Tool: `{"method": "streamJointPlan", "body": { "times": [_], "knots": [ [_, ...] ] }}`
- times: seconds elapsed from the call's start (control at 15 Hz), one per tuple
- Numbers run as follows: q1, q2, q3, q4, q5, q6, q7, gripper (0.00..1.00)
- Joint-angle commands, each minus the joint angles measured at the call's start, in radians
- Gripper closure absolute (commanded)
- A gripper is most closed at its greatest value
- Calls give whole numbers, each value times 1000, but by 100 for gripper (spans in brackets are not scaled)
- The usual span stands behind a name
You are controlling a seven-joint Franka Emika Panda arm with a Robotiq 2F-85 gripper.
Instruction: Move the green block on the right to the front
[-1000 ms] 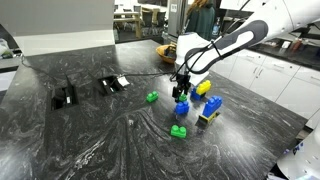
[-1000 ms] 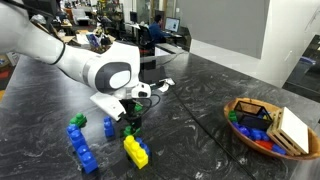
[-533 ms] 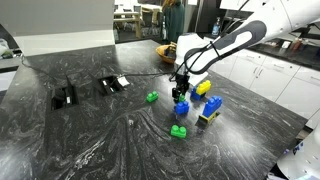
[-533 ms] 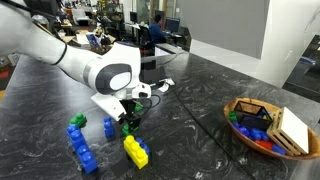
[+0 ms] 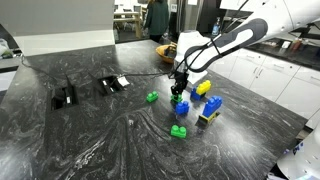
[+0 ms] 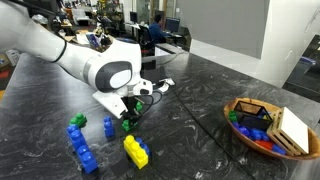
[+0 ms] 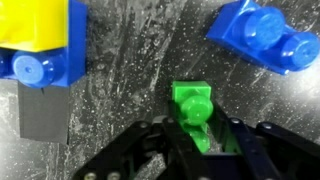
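The green block (image 7: 192, 105), a small studded brick, sits between the fingers of my gripper (image 7: 198, 137), which is shut on it just above the dark marble table (image 7: 130, 80). In both exterior views the gripper (image 5: 179, 94) (image 6: 128, 119) points straight down among the toy bricks, with the green block (image 6: 127, 124) showing at its tips. Whether the block has left the table I cannot tell.
A yellow brick (image 7: 40, 35) on a blue one and a blue brick (image 7: 262, 40) lie close by. Two other green bricks (image 5: 152, 97) (image 5: 178, 131), blue bricks (image 5: 181, 108) (image 6: 78, 128) and a yellow-blue stack (image 5: 209, 105) surround the gripper. A basket of toys (image 6: 262, 125) stands apart.
The gripper's jaws have come together from open onto the green block. The arm has hardly moved and the other bricks lie where they were.
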Motion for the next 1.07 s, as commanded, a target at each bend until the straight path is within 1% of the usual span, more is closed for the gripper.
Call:
{"method": "streamJointPlan", "body": {
  "times": [0.0, 0.27, 0.47, 0.73, 1.0],
  "knots": [
    [-16, -48, 6, -7, -2, 3, -54, 90],
    [-12, -133, 9, 18, -44, -14, -144, 90],
    [2, -174, 27, 61, -68, -29, -225, 90],
    [39, -171, 81, 104, -60, -31, -351, 90],
    [91, -158, 151, 104, -56, -34, -473, 90]
  ]
}}
